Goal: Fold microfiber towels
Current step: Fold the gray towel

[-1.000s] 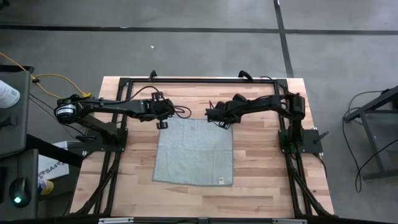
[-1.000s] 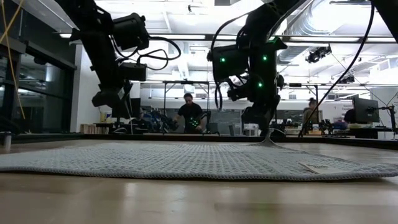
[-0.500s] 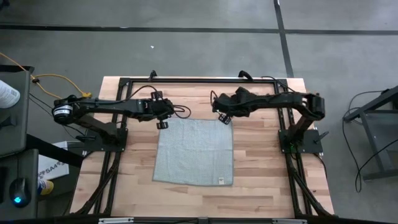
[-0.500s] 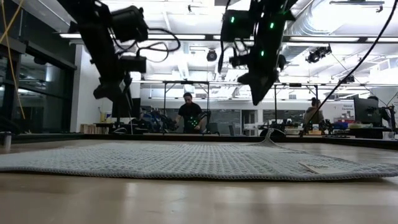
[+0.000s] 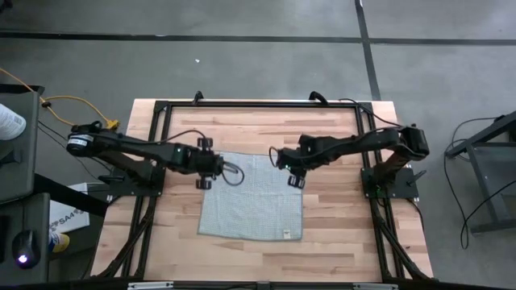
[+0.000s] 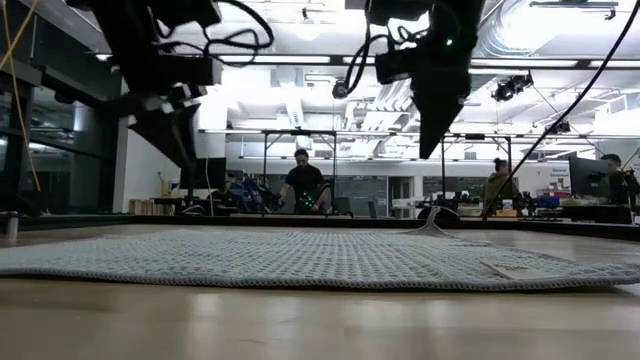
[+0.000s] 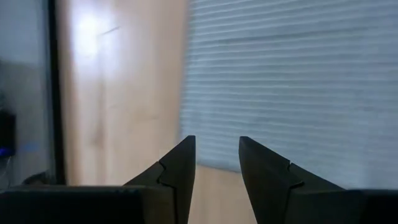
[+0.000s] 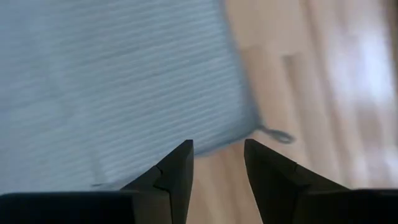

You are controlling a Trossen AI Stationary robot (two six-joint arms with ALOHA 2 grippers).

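**Both claws released, hovering over towel's far corners**

Left gripper point(image 5: 203, 182) is hanging released, nothing between its fingers point(image 7: 179, 171), sitting above the far-left corner of the microfiber towel point(image 5: 251, 196), right at that side edge. Right gripper point(image 5: 296, 180) is also hanging released and empty, fingers point(image 8: 176, 171) parted, above the towel's far-right part by its side edge. In the low view both are riding clear above the cloth, not touching. Towel is lying flat and unfolded on the wooden table point(image 5: 343, 209), about mid-table, its far-right corner curling up slightly point(image 6: 432, 228). People are sitting in the room beyond the table's far edge point(image 6: 304, 186).
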